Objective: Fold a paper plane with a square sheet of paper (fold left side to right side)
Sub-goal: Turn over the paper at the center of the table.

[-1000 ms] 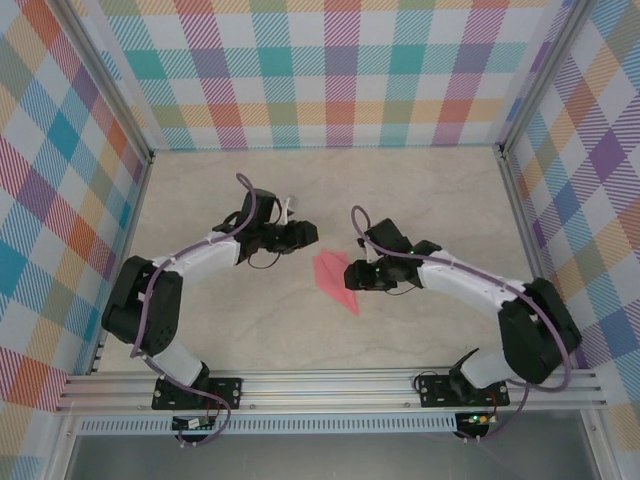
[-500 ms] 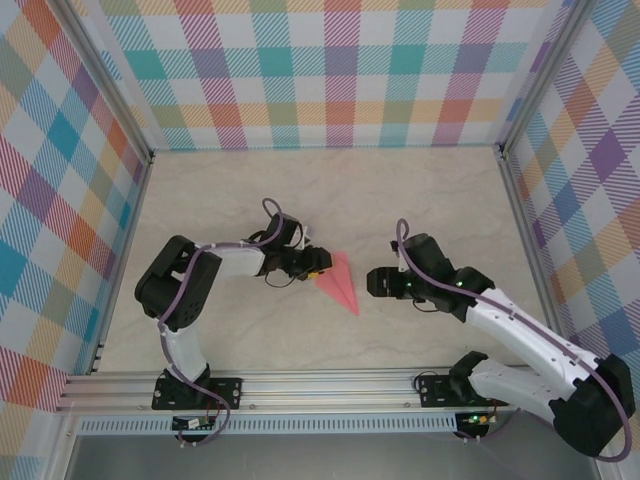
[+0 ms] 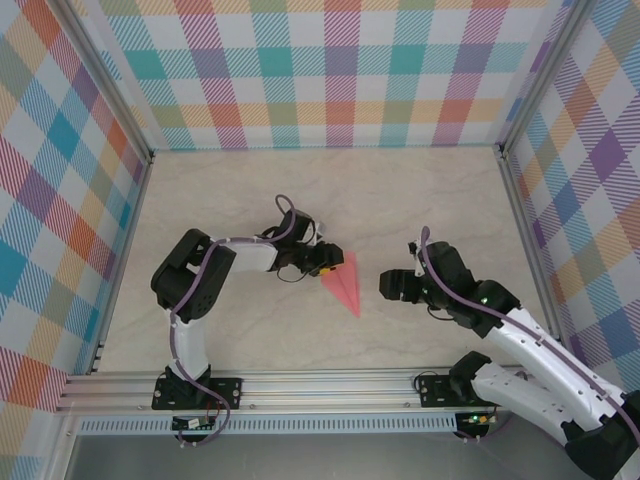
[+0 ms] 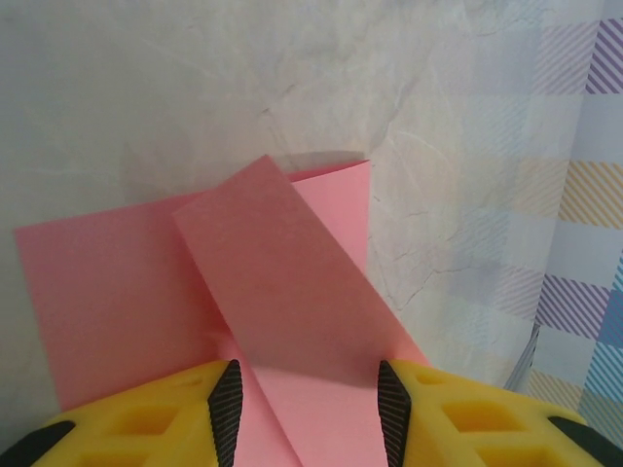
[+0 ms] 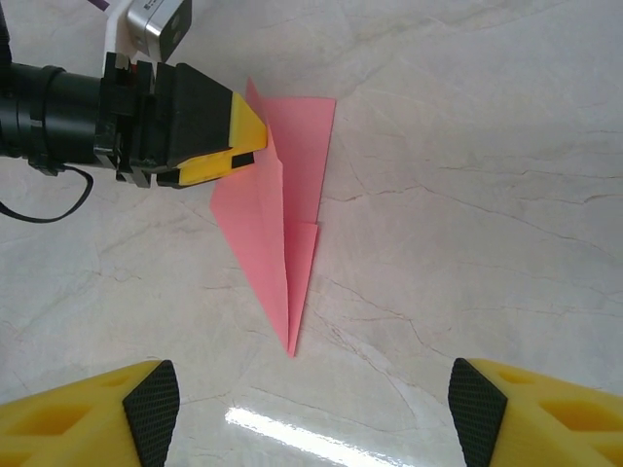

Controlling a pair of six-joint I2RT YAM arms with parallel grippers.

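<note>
The square sheet of paper lies folded into a slim salmon-pink dart, the paper plane (image 3: 346, 284), flat on the table with its tip toward the near edge. In the right wrist view the paper plane (image 5: 282, 219) shows a centre crease and a small flap on its right. My left gripper (image 3: 333, 266) sits at the plane's wide far-left end. Its jaws stand partly apart over the paper (image 4: 282, 282), and a raised flap runs between the pads (image 4: 226, 404). My right gripper (image 5: 311, 409) is open wide, empty, and clear of the plane on its right.
The marble-look tabletop (image 3: 430, 200) is enclosed by checked walls (image 3: 340, 70) at the back and both sides. An aluminium rail (image 3: 330, 385) carrying the arm bases runs along the near edge.
My right gripper has opened and drawn back to the right, away from the paper. My left gripper has moved right and nearer, onto the plane's wide end.
</note>
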